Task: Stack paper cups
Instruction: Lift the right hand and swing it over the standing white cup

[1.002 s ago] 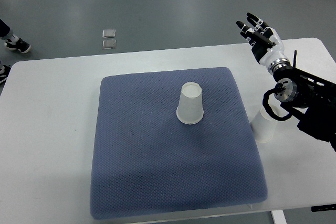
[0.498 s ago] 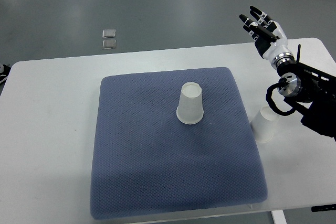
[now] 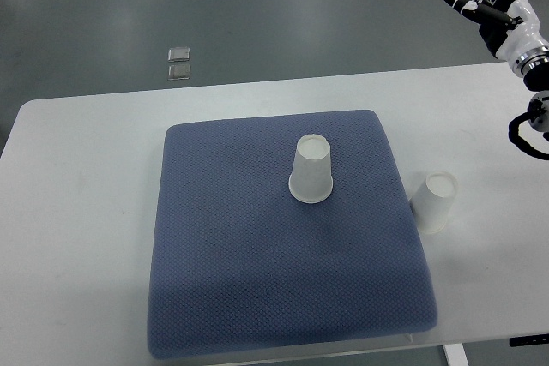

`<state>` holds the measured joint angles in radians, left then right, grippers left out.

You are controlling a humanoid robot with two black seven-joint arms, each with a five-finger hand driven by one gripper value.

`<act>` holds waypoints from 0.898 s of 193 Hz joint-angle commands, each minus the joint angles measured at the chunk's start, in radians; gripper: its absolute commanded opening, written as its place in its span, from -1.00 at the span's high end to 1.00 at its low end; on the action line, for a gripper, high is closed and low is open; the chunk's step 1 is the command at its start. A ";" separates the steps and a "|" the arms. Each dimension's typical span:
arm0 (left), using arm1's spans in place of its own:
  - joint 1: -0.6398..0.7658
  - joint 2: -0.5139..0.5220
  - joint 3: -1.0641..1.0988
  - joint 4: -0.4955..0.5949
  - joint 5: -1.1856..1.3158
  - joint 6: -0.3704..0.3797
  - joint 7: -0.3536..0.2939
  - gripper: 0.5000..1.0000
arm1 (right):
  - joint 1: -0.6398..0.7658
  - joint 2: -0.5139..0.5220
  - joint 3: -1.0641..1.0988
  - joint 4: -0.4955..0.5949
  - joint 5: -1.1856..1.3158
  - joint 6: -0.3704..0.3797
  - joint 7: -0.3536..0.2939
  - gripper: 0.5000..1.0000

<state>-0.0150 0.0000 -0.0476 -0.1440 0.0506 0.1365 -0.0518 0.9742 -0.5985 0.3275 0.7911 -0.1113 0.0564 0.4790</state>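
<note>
White table (image 3: 86, 212) below; right robot hand (image 3: 493, 8) raised, fingers spread, holding nothing.

An upturned white paper cup (image 3: 310, 170) is seen on the blue quilted mat (image 3: 257, 280), a second upturned paper cup (image 3: 434, 201) set just right of it on the white table (image 3: 77, 212).

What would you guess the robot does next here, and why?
Probably bring the right hand down to the white paper cup upside down on the white table. The hand is raised, open and empty, and that cup stands apart from the one on the blue mat.
</note>
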 commanded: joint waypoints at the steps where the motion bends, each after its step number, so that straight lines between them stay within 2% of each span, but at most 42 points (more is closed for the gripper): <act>1: 0.000 0.000 0.000 0.000 0.000 0.000 0.000 -1.00 | 0.011 -0.087 -0.013 0.069 -0.264 0.052 0.001 -0.63; 34: 0.001 0.000 0.000 0.000 0.000 0.000 0.001 -1.00 | 0.034 -0.179 -0.025 0.102 -0.542 0.174 0.001 -0.63; 47: 0.000 0.000 0.000 0.000 0.000 0.000 0.001 -1.00 | 0.058 -0.216 -0.031 0.117 -0.674 0.247 0.006 -0.63; 64: 0.000 0.000 0.000 0.000 0.000 0.000 0.000 -1.00 | 0.075 -0.245 -0.039 0.142 -0.847 0.293 0.006 -0.62; 83: 0.000 0.000 0.000 0.000 0.000 0.000 0.000 -1.00 | 0.100 -0.267 -0.071 0.174 -1.065 0.303 0.012 -0.62; 100: 0.001 0.000 0.000 0.000 0.000 0.000 0.001 -1.00 | 0.107 -0.297 -0.125 0.255 -1.215 0.303 0.013 -0.62; 139: 0.000 0.000 0.000 0.000 0.000 0.000 0.000 -1.00 | 0.155 -0.326 -0.243 0.392 -1.401 0.310 0.013 -0.62; 173: 0.000 0.000 0.000 0.000 0.000 0.000 0.000 -1.00 | 0.259 -0.349 -0.337 0.458 -1.432 0.339 0.035 -0.62</act>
<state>-0.0149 0.0000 -0.0475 -0.1440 0.0506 0.1365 -0.0520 1.1790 -0.9408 0.0391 1.2173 -1.5272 0.3800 0.5045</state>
